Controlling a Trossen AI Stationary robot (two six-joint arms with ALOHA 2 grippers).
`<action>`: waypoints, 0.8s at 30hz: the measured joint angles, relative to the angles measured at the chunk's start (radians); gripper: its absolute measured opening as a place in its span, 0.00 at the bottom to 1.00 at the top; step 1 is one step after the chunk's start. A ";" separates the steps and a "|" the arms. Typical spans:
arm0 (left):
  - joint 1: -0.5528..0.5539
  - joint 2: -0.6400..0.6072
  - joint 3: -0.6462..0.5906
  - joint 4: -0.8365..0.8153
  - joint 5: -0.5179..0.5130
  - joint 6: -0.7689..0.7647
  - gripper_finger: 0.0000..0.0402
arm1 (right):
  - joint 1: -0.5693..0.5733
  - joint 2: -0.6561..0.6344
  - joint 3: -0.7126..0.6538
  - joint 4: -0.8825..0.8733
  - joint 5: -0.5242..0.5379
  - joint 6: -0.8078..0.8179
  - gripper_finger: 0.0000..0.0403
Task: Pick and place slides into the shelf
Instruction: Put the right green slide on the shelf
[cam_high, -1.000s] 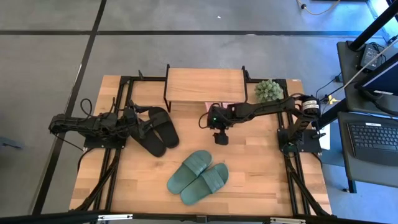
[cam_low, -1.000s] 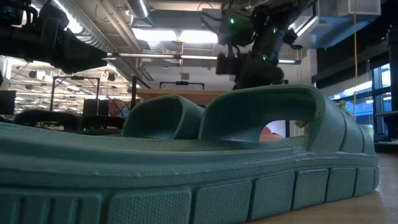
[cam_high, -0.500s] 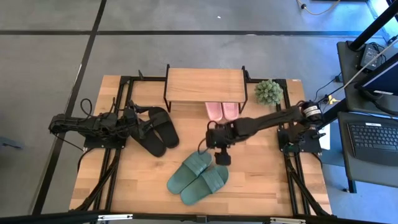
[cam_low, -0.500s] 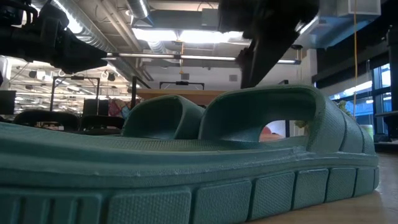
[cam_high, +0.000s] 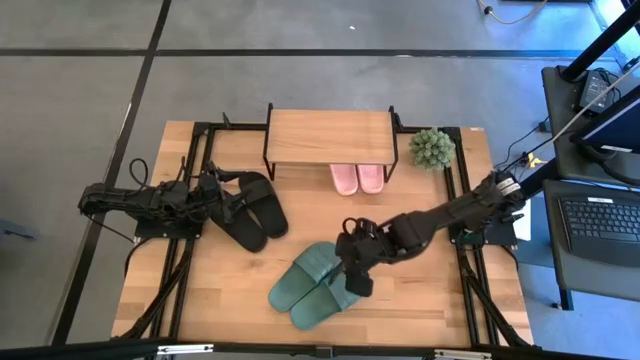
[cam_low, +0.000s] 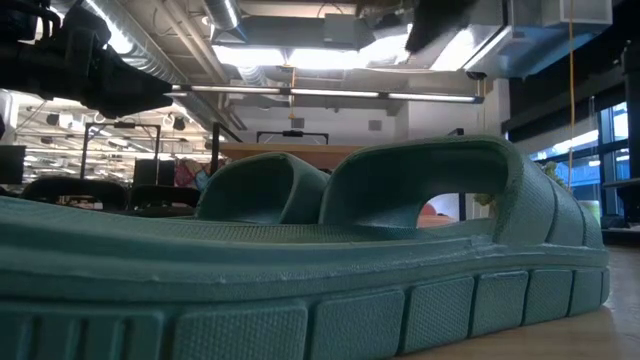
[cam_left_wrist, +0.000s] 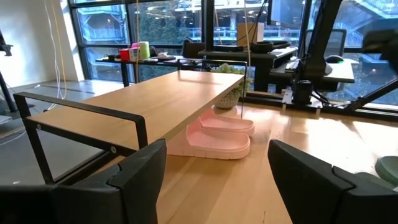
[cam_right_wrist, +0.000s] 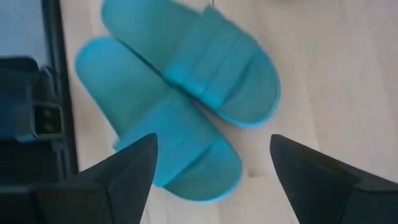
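Note:
The shelf (cam_high: 328, 137) stands at the table's far edge. The pink slides (cam_high: 357, 178) lie on the tabletop, half under its front edge; the left wrist view shows these pink slides (cam_left_wrist: 217, 134) below the shelf board (cam_left_wrist: 155, 102). The black slides (cam_high: 255, 210) lie left of centre. The green slides (cam_high: 318, 285) lie side by side near the near edge and fill the low view (cam_low: 300, 250). My right gripper (cam_high: 358, 272) hangs open above the green slides (cam_right_wrist: 180, 93). My left gripper (cam_high: 222, 198) is open beside the black slides and faces the shelf.
A small potted plant (cam_high: 432, 147) stands right of the shelf. Black frame rails (cam_high: 190, 250) run along the table's left and right sides. Bare wood lies between the shelf front and the green slides (cam_high: 320, 225). Desks and monitors stand beyond the table's right edge.
My right gripper has travelled from just in front of the shelf toward the table's near edge and now hangs over the green slides. As its arm drew away, the pink slides under the shelf's front edge came into view.

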 joint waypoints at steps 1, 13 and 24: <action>0.000 0.000 0.000 0.000 0.000 0.010 0.68 | 0.012 0.000 0.013 0.000 0.020 0.017 0.77; 0.000 0.000 0.000 0.000 -0.001 0.202 0.68 | 0.086 0.175 0.200 0.054 0.090 0.140 0.77; 0.000 0.000 0.000 -0.005 0.074 0.173 0.68 | 0.094 0.302 0.374 -0.197 0.140 0.588 0.77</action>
